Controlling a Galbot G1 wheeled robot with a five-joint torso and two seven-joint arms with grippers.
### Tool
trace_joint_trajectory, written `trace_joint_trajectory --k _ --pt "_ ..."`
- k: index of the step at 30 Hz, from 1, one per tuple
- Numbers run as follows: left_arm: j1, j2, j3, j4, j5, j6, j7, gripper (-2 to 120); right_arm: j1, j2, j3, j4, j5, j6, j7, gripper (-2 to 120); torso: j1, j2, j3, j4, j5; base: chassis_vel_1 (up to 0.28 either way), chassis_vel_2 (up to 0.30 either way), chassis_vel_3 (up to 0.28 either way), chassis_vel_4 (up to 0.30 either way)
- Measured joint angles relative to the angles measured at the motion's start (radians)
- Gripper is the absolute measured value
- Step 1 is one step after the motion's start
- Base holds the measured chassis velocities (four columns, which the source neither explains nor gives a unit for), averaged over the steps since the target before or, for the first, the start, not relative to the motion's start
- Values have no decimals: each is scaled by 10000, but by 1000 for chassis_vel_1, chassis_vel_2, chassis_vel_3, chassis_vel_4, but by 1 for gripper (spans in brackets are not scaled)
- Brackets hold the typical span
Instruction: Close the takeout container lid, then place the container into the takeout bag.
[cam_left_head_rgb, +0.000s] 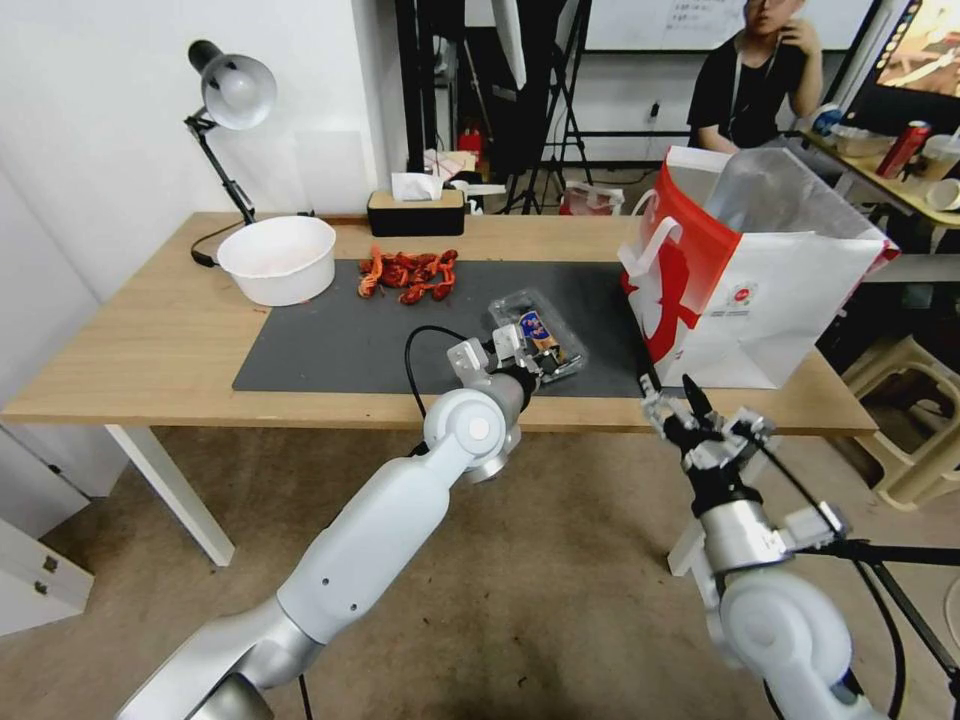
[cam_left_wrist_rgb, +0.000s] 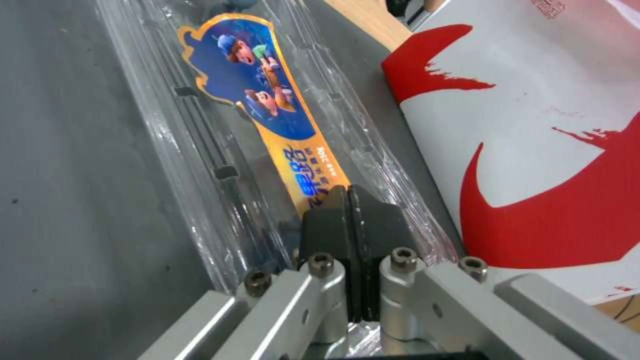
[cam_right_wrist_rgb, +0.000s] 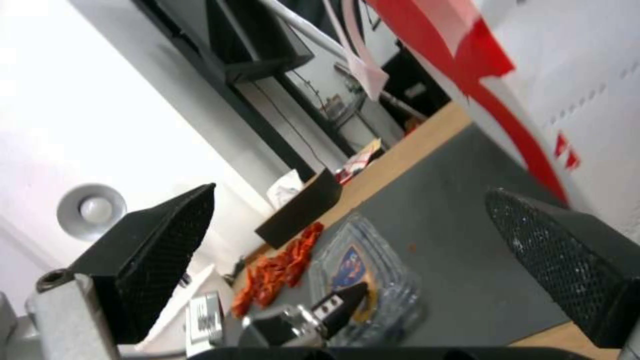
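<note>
Head view: high and set back, looking forward and down over the wooden table (cam_left_head_rgb: 150, 330), both arms in the foreground.
Left wrist view: hard against the takeout container (cam_left_wrist_rgb: 267, 150), sighting along the left gripper (cam_left_wrist_rgb: 348, 200), its pads pressed together over the labelled lid (cam_left_wrist_rgb: 267, 100).
Right wrist view: low at the table's near edge, tilted, looking between the spread fingers (cam_right_wrist_rgb: 160, 250) of the right gripper (cam_right_wrist_rgb: 360, 240).
Shared ground: the container, dark mat (cam_left_head_rgb: 330, 340) and takeout bag (cam_left_head_rgb: 770, 300).
</note>
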Motion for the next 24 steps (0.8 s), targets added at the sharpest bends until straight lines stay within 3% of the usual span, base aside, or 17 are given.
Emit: trace_joint_trajectory --k 14,24 --pt "-58 29 64 60 9 13 -64 0 2527 -547 -462 -1105 2532 -1931 1422 100 0 2 0 0 0 0 0 0 0" --pt "-43 -7 90 142 60 -31 -38 0 4079 -927 -883 -2010 2959 -3095 2371 100 0 2 -1 0 -1 0 0 0 0"
